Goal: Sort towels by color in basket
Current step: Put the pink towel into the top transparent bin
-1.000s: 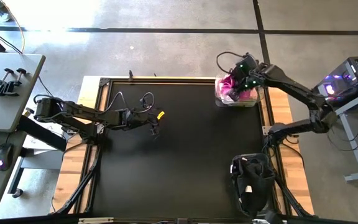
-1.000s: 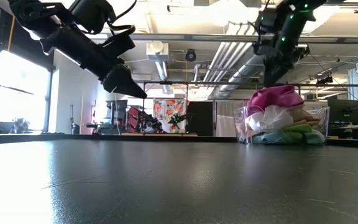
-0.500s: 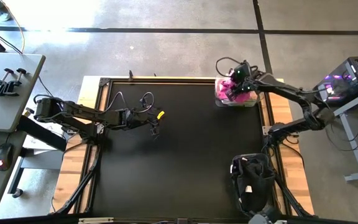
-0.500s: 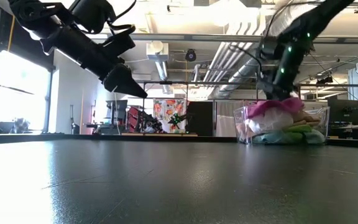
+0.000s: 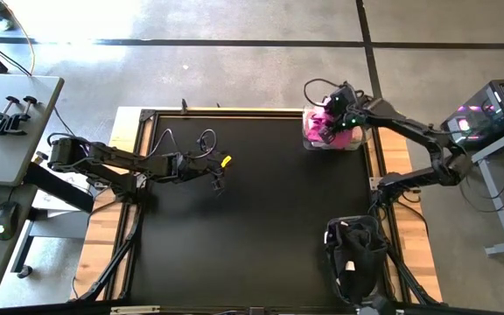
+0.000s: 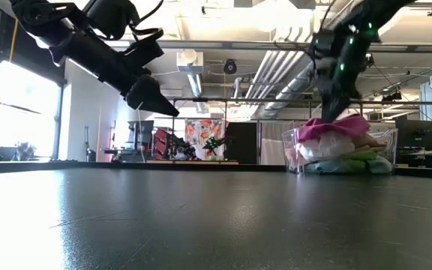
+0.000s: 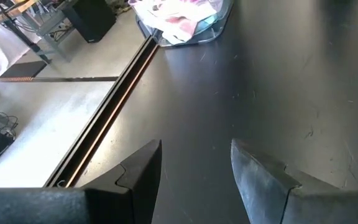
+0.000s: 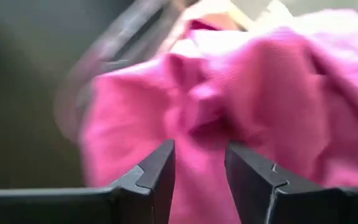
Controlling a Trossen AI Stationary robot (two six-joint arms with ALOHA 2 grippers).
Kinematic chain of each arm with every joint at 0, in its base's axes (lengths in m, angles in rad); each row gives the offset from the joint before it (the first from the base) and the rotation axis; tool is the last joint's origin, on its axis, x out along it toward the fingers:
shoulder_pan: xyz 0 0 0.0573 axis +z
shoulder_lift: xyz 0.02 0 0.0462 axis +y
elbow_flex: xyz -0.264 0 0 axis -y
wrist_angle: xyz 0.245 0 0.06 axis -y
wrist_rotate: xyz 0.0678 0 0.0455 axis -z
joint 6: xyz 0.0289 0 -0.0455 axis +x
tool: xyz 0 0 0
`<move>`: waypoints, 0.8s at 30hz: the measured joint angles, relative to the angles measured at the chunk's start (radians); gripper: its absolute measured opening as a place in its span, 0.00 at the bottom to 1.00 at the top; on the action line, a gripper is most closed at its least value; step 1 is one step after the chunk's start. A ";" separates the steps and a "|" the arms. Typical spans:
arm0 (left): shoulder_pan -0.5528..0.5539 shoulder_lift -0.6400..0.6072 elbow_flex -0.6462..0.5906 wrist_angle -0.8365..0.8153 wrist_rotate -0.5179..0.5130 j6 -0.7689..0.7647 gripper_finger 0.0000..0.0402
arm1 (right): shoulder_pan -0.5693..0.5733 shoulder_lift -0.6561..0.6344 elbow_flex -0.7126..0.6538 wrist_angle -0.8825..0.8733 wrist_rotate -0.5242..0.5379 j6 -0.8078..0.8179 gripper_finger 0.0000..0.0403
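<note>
A clear basket (image 5: pixel 357 144) (image 6: pixel 381 142) stands at the table's far right corner and holds a heap of towels. A magenta towel (image 5: pixel 322 115) (image 6: pixel 336 126) (image 8: pixel 266 93) lies on top, over cream, peach, lime green and pale teal ones (image 6: pixel 343 161). My right gripper (image 5: pixel 331 123) (image 6: pixel 333 112) (image 8: pixel 199 165) is open right above the magenta towel, pointing down. My left gripper (image 5: pixel 218 181) (image 6: pixel 152 97) (image 7: pixel 194 171) hovers open above the left middle of the table, holding nothing. The left wrist view shows the basket (image 7: pixel 219 15) far off. My right gripper stands open just over the top of the magenta towel (image 8: pixel 204 124), coming from above. I cannot tell whether its fingertips touch the cloth.
A dark bin with dark cloth (image 5: pixel 353 254) sits at the table's near right edge. The black tabletop (image 5: pixel 261 227) between the arms is bare. A desk with a mouse (image 5: pixel 3 219) stands left of the table, and a computer case (image 5: pixel 497 109) to the right.
My right gripper went down onto the magenta towel in the basket and pushed its raised heap flatter, then rose a little. The magenta towel now lies lower in the basket than a second ago.
</note>
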State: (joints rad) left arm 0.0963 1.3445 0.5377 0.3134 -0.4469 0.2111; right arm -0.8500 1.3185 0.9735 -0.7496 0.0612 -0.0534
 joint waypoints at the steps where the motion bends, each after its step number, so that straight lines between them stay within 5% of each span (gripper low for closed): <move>1: 0.000 0.000 0.000 0.000 0.001 -0.001 0.45 | 0.002 -0.004 0.032 -0.048 -0.028 0.002 0.33; 5: 0.000 -0.001 0.000 0.019 0.077 -0.015 0.44 | 0.003 -0.021 0.122 -0.130 -0.140 -0.057 0.33; 16: 0.009 -0.002 0.001 0.082 0.098 0.000 0.36 | -0.085 0.006 -0.019 0.224 0.108 0.054 0.33; 24: 0.023 -0.002 0.001 0.078 0.109 0.000 0.32 | -0.106 0.028 -0.164 0.211 0.095 0.137 0.33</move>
State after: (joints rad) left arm 0.1192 1.3426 0.5388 0.3917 -0.3382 0.2108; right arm -0.9558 1.3468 0.8092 -0.5385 0.1567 0.0835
